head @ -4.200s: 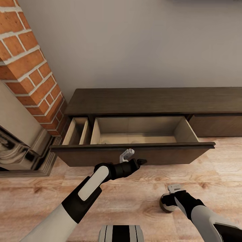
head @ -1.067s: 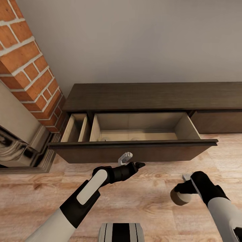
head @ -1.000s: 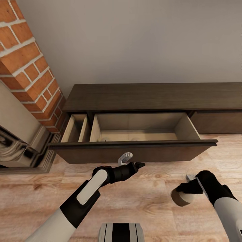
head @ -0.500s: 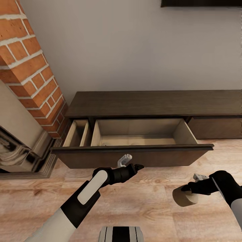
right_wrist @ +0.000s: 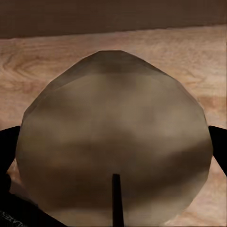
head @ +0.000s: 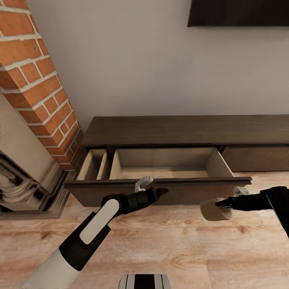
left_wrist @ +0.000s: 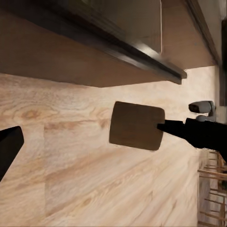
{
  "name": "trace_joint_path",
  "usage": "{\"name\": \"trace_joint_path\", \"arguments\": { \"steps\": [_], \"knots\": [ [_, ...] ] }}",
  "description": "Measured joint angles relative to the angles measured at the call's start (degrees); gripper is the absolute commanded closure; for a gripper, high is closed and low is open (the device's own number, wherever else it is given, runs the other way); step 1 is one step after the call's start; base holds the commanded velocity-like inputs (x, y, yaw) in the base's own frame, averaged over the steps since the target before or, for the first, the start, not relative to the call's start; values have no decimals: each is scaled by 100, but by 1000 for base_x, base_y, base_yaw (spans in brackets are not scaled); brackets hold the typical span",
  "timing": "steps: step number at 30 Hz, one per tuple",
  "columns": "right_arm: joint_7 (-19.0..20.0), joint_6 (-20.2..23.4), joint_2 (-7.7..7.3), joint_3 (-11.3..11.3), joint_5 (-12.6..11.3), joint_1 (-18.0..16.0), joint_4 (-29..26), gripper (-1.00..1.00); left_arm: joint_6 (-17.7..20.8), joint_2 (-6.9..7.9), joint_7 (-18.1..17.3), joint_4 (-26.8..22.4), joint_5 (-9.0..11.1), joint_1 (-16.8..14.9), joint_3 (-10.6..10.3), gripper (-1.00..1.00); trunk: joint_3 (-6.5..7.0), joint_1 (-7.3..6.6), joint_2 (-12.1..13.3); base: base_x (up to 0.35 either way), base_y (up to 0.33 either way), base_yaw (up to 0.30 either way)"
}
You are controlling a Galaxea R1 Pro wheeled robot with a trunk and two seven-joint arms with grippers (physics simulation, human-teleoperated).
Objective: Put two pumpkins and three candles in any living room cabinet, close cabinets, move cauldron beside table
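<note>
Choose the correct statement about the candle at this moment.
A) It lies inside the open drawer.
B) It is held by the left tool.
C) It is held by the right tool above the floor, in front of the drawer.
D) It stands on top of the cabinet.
C: the right tool grips the candle over the wooden floor, just before the open drawer of the cabinet.

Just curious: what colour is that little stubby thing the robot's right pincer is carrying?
The candle is a dull greyish beige, clearest in the head view.
</note>
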Motion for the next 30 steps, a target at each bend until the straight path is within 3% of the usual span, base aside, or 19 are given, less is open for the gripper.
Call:
{"name": "trace_joint_path", "arguments": {
  "steps": [1, 5, 7, 10, 11, 14, 17, 24, 30],
  "knots": [
    [110, -37, -12, -6, 111, -1, -224, 100, 1, -3, 0, -20, 0, -36, 0, -100, 18, -22, 40, 0, 0, 0],
    [456, 168, 4, -119, 35, 0, -1259, 100, 9, -74, -6, -48, 8, -275, -3, -100, 90, -110, 201, 0, 0, 0],
    [500, 172, 15, -322, 45, -2, -1646, 100, 10, -194, -3, -59, 12, -416, -3, -100, 126, -154, 281, 0, 0, 0],
    [514, 156, 23, -895, 85, -1, -1862, 100, 12, -238, 1, -162, 11, -513, -3, -100, 179, -220, 401, 0, 0, 0],
    [515, 162, 28, -984, 85, 2, -1879, 100, 12, -241, 1, -176, 10, -524, -3, -100, 197, -241, 441, 0, 0, 0],
    [546, 174, 33, -1119, 50, 2, -1903, 100, 52, -246, 0, -202, 12, -539, -3, -100, 251, -307, 562, 0, 0, 0],
    [609, 179, 60, -1141, 47, 7, -1897, 100, 391, -259, -6, -214, 12, -543, 2, -100, 305, -373, 682, 0, 0, 0],
    [538, 150, 510, -1132, 102, 12, -1909, 100, 569, -225, 27, -235, -15, -579, 35, -100, 430, -526, 963, 0, 0, 0],
    [-56, 38, 967, -1141, 140, 12, -1934, 100, 572, -49, 129, -236, -31, -628, 442, -100, 538, -658, 1204, 0, 0, 0]
  ]
}}
